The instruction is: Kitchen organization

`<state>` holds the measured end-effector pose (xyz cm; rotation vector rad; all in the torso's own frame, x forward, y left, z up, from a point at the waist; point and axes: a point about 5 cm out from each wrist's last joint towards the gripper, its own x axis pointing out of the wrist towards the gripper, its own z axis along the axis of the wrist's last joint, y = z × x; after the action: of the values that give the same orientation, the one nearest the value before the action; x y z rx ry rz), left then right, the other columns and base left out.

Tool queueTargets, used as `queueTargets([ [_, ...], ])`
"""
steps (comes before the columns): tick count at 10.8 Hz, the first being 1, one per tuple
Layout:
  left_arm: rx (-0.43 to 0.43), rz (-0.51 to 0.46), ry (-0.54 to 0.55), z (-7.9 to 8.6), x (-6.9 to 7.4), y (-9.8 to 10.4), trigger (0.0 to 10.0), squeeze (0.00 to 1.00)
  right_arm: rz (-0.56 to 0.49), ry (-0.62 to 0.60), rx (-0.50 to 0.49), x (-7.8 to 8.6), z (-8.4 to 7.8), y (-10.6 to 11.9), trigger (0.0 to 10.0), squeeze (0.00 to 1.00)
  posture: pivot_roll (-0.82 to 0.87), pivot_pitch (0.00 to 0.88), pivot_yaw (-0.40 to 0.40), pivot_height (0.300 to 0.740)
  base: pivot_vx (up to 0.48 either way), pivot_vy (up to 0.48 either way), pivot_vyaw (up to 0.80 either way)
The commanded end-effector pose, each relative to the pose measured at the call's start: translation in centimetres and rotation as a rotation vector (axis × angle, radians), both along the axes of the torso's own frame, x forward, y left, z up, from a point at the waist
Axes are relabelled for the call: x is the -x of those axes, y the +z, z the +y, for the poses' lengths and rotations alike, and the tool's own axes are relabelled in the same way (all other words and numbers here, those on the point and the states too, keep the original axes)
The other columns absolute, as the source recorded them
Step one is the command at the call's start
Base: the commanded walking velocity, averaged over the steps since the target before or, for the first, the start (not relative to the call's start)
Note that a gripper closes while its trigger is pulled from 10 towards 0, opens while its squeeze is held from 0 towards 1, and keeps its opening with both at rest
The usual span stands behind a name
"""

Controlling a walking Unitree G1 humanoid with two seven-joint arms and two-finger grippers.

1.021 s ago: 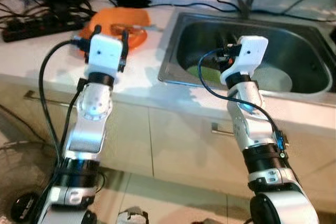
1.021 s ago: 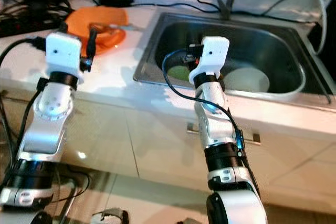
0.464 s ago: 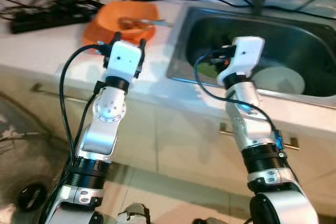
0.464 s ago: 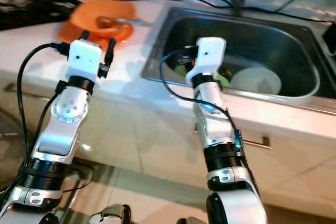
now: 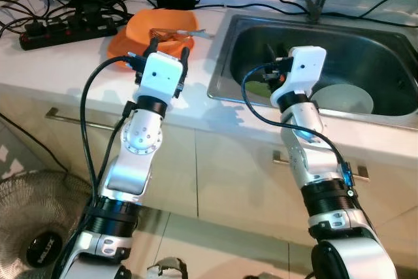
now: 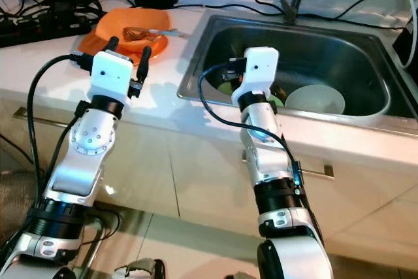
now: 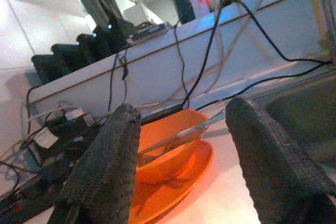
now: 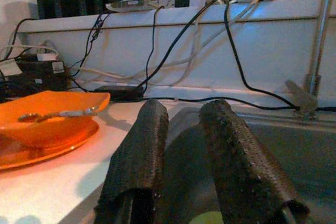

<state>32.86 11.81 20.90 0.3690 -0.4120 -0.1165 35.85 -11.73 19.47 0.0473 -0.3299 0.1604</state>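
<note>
Left eye view: the left gripper [image 5: 168, 49] is held above the white countertop [image 5: 59, 63], just short of the orange bowl [image 5: 161, 25]. Its fingers [image 7: 107, 174] are spread wide and empty, and in the left wrist view the bowl is framed between them, so an approach to the bowl is judged to be set up. The bowl is stacked on an orange plate [image 5: 121, 45] near the back edge of the countertop, just beside the left rim of the sink [image 5: 225, 31]. A metal utensil [image 5: 175, 31] is laid across the bowl, its handle projecting towards the sink.

The right gripper [image 8: 181, 150] is held over the front left part of the sink basin. Its fingers are partly open, a clear gap between them, and nothing is gripped. A white bowl [image 5: 343, 98] and a green item [image 6: 225, 88], too hidden to identify, are kept in the basin, presumably for washing.

A black power strip [image 5: 65, 29] with tangled cables is placed at the back left corner of the countertop. A floor fan [image 5: 36, 227] stands below; its hub label shows legible lettering.
</note>
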Motion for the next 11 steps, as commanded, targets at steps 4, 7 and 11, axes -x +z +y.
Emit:
queueTargets([
  [4,-0.011,0.004,0.001,0.09,0.17,-0.16,10.0,0.0,0.026,-0.014,-0.009,-0.05,-0.19,-0.47,10.0,0.0,0.09,0.057,0.009,0.74,0.275,0.0,0.0],
  [7,-0.007,-0.002,0.003,0.08,0.23,0.0,10.0,0.0,0.024,-0.013,0.01,-0.05,-0.08,-0.44,10.0,0.0,0.09,0.063,0.008,0.74,0.276,0.0,0.17],
  [11,-0.005,-0.012,-0.002,-0.07,0.33,0.19,10.0,0.0,0.016,-0.01,-0.003,0.03,-0.03,-0.35,10.0,0.0,0.09,0.07,0.01,0.74,0.277,0.0,0.13],
])
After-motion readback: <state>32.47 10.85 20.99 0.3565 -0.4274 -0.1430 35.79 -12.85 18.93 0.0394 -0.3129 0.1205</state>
